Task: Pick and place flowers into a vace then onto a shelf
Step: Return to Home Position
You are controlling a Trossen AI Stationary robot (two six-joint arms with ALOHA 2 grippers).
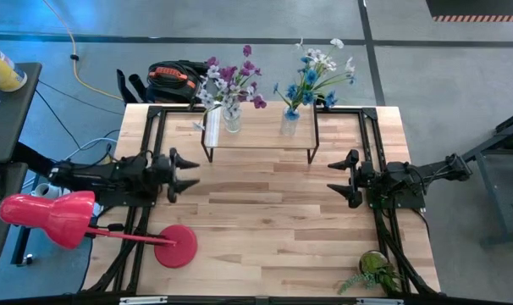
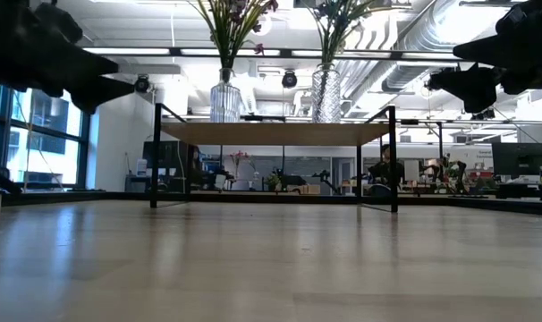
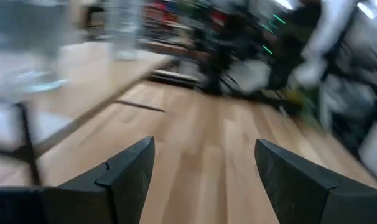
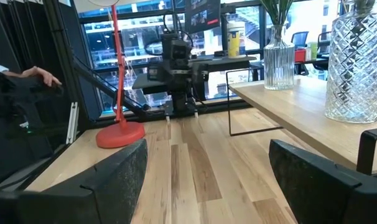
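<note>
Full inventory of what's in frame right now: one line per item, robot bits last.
table: 1, light butcher-block wood, under everything
shelf: 1, light wood on black legs, far middle of the table
left vase: 1, clear glass, left end of the shelf
right vase: 1, clear glass, right end of the shelf
purple flowers: 1 bunch, purple and white, in the left vase
blue flowers: 1 bunch, blue and white, in the right vase
desk lamp: 1, red, near-left of the table
potted plant: 1, green, near-right corner
left gripper: 1, dark, open, empty, left side
right gripper: 1, dark, open, empty, right side
</note>
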